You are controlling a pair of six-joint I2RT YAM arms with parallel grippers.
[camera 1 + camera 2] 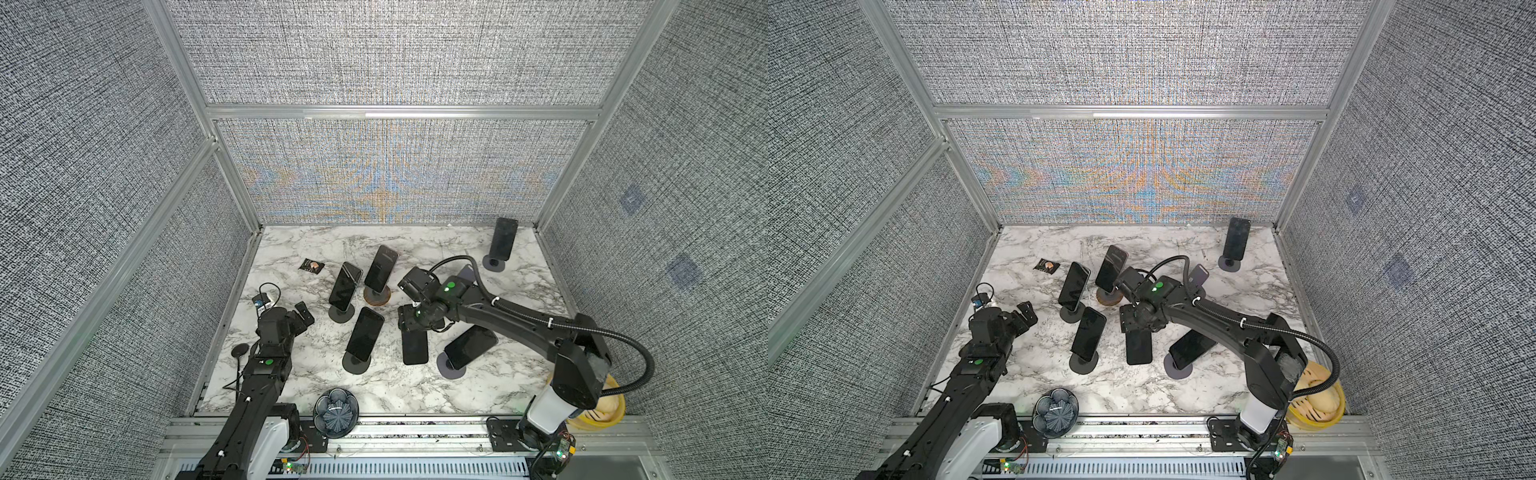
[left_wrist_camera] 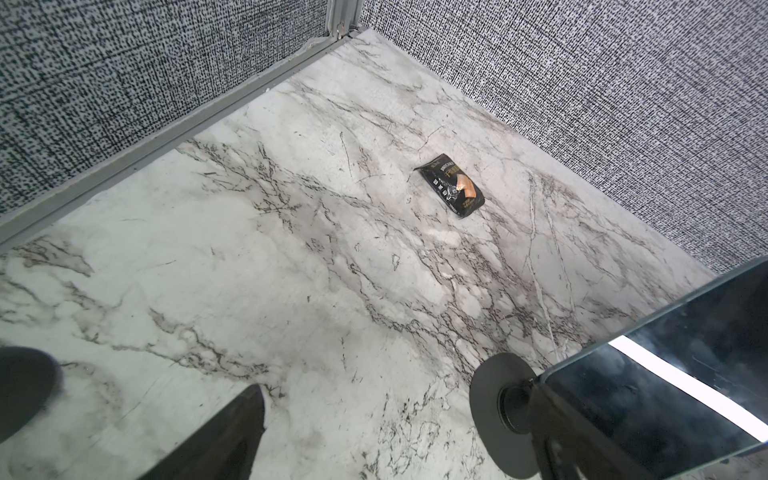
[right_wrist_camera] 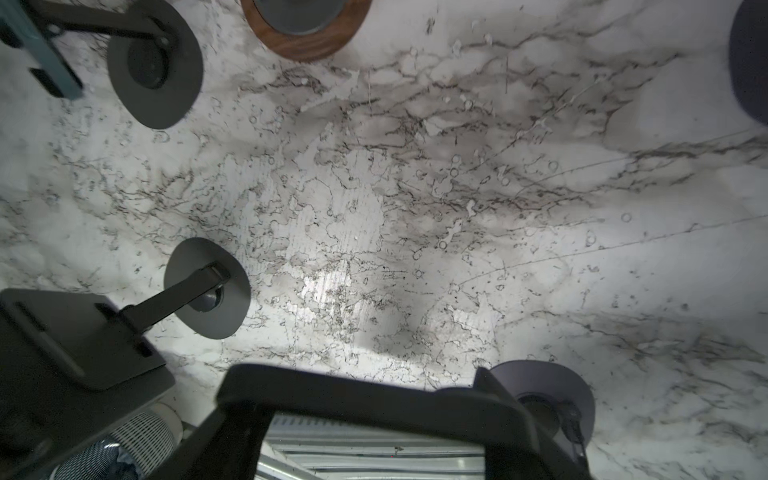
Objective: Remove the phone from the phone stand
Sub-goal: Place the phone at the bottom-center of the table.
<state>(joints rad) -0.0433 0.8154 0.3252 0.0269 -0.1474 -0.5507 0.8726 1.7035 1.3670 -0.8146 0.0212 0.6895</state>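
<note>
phone (image 1: 414, 348) — lower end in both top views

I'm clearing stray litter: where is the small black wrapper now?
In a top view the black wrapper lies flat on the marble table, in its far-left part, just left of the nearest propped-up phone.

both top views: you are looking down from high, sharing the whole worktop (image 1: 415, 386) | left wrist: you are facing the far-left corner, low | right wrist: you are pointing straight down, close over stand bases (image 3: 216, 324)
</note>
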